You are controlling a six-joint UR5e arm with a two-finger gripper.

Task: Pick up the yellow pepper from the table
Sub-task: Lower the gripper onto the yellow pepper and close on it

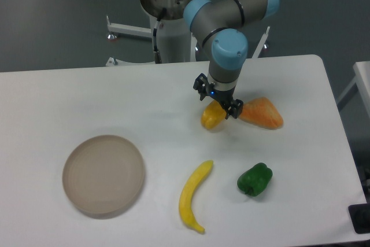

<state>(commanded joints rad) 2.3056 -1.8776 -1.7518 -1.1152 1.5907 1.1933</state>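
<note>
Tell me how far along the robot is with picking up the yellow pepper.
The approach is still under way: the gripper sits right over the yellow pepper, fingers open and well above its top. In hand is lining up the grasp; the fingers have not closed yet. Left to do: closing and lifting, since the pepper lies on the table, beside the orange vegetable.

A dull grey-green floor [52,21] fills twelve o'clock, with a white metal base frame [130,30] standing on it.
</note>
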